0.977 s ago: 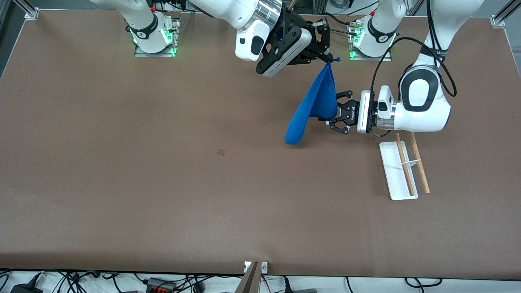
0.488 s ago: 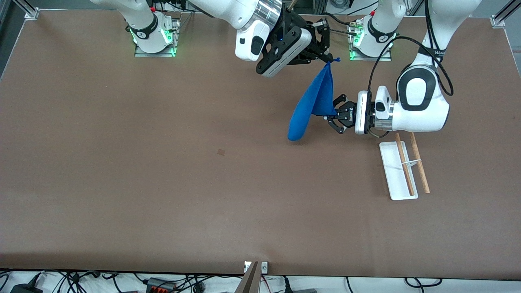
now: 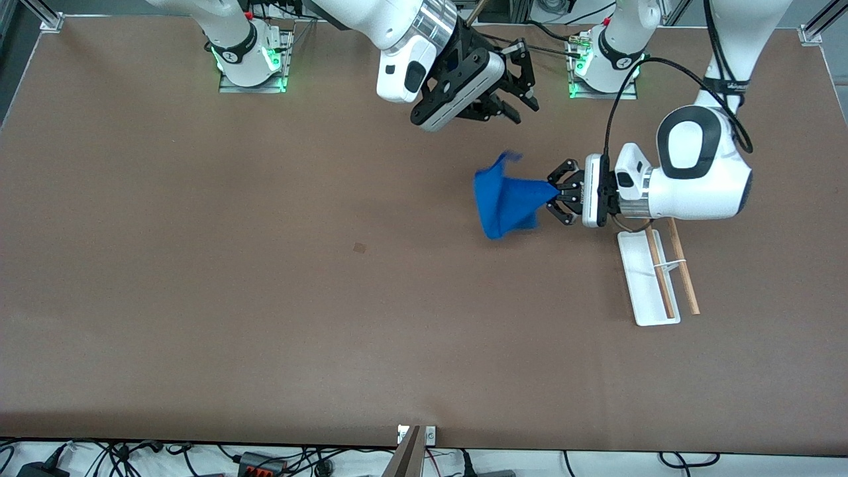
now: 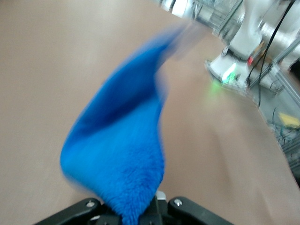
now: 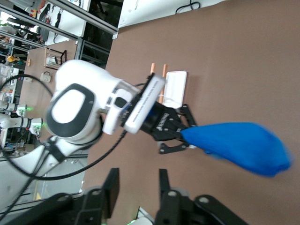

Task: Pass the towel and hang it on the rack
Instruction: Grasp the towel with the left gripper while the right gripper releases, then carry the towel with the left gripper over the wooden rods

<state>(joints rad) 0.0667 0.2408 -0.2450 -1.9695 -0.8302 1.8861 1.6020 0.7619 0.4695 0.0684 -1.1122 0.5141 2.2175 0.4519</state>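
Note:
The blue towel hangs bunched from my left gripper, which is shut on one edge of it above the table, beside the rack. The towel fills the left wrist view and shows in the right wrist view, where the left gripper also shows. My right gripper is open and empty, up in the air above the towel; its fingers stand apart. The rack with its white tray base and two wood dowel bars stands toward the left arm's end, and shows in the right wrist view.
The two arm bases stand along the table's edge farthest from the front camera. A small dark mark lies on the brown table. Cables run along the edge nearest the front camera.
My right gripper has opened and let go of the towel's corner. The towel has dropped and now hangs only from my left gripper, which has shut on it and shifted slightly toward the rack.

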